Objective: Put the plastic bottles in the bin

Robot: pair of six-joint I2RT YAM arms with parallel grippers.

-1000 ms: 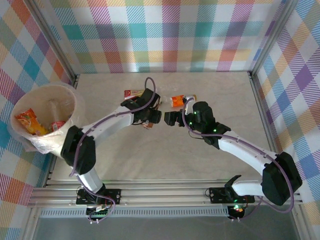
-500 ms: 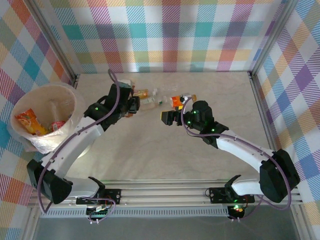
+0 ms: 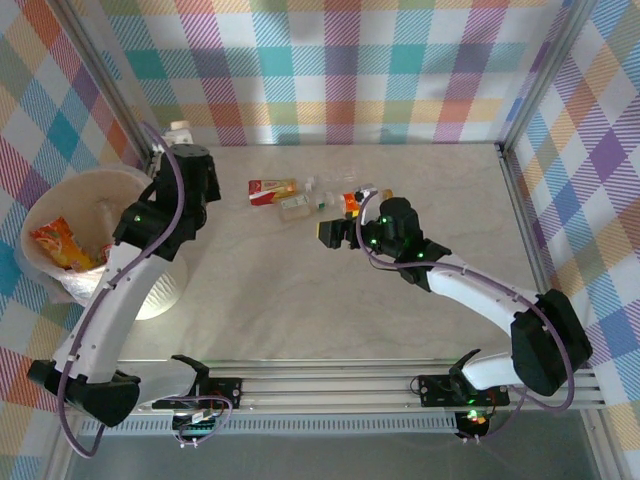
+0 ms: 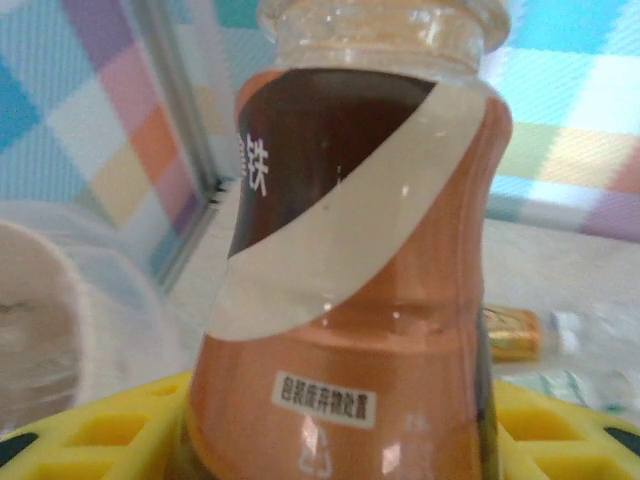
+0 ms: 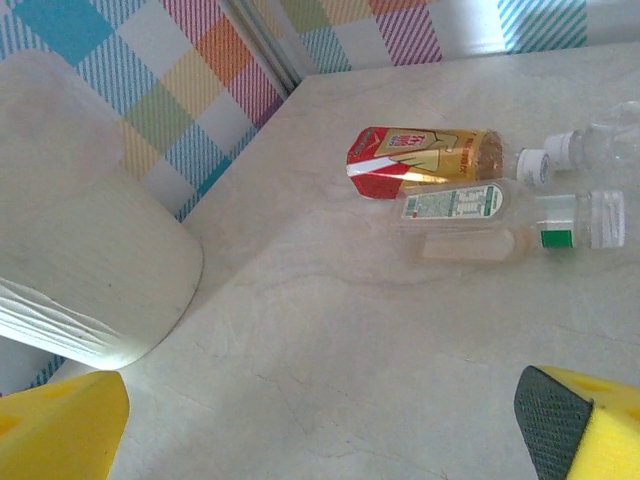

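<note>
The left end effector (image 4: 320, 442) is clamped on a brown bottle (image 4: 350, 280), held upright above the far left corner of the bench (image 3: 300, 300), just beyond the far right rim of the bin (image 3: 95, 200). The bin stands on the bench at its left edge, close to the checked side wall, with little room around it. The right end effector (image 3: 331, 232) hangs over the middle of the bench with its jaws wide apart and nothing between them. The near half of the bench is bare, open ground.

A red-label bottle (image 3: 270, 188), a clear bottle (image 3: 295, 207) and an orange-label bottle (image 3: 352, 203) lie on their sides in a loose row towards the far edge, just beyond the right end effector. More clear ones lie among them, too faint to count.

In the left wrist view the brown bottle's cap and base are cut off, and the bin is a blur. The left arm covers the bin's near right rim from above, and only orange and red scraps of its contents show.
</note>
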